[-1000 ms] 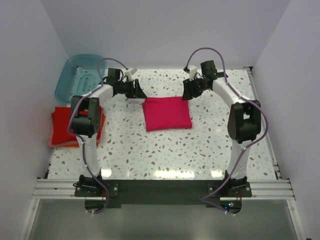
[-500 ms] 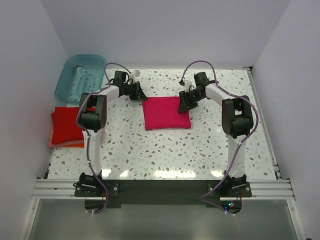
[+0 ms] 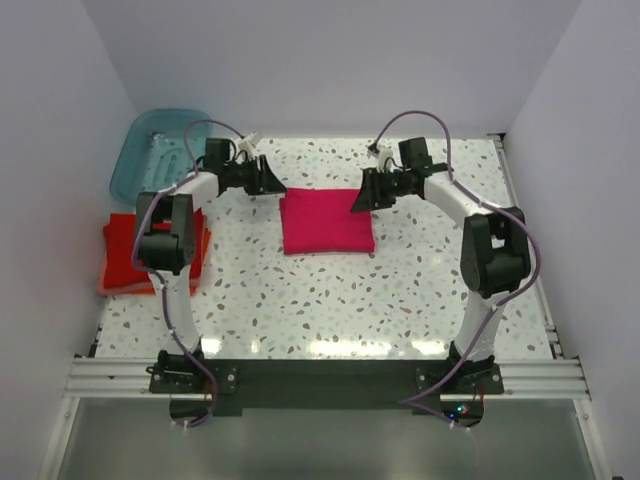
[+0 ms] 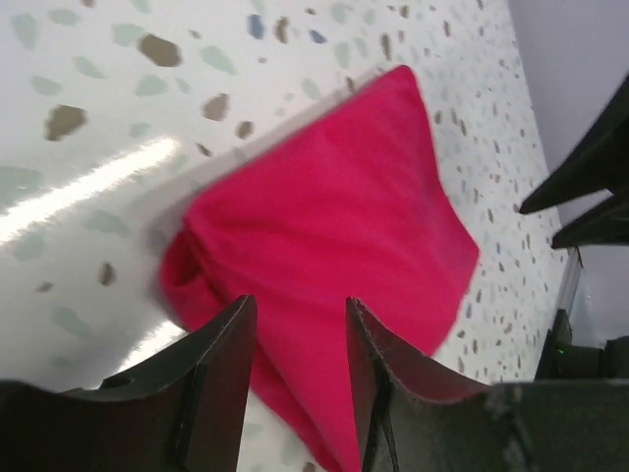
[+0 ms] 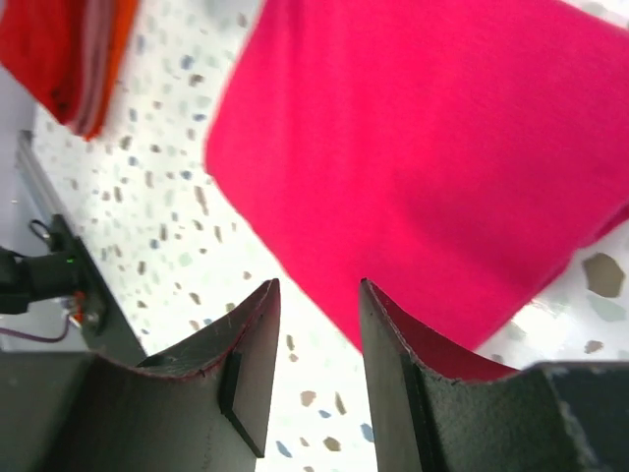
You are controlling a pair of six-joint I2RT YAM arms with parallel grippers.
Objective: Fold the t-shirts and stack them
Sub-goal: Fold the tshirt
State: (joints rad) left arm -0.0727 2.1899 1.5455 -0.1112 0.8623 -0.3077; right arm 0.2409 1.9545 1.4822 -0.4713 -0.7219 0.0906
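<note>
Magenta-pink t-shirt (image 3: 328,222) not yet gripped at its two far corners

It lies folded into a rectangle in the middle of the surface (image 3: 400,290), flat except along the far edge. The left hand (image 4: 299,310) is open above the far-left corner, where the cloth bunches up. The right hand (image 5: 319,287) seems open above the far-right corner, though its view is blurred. Taking hold of both corners should keep the fold from opening when the shirt is carried. The red and orange t-shirts (image 3: 125,255) wait as a stack at the left edge, well apart, near the teal tub (image 3: 160,150). I judge the folding finished; the next move is to grip and bring this shirt onto that stack without sagging
</note>
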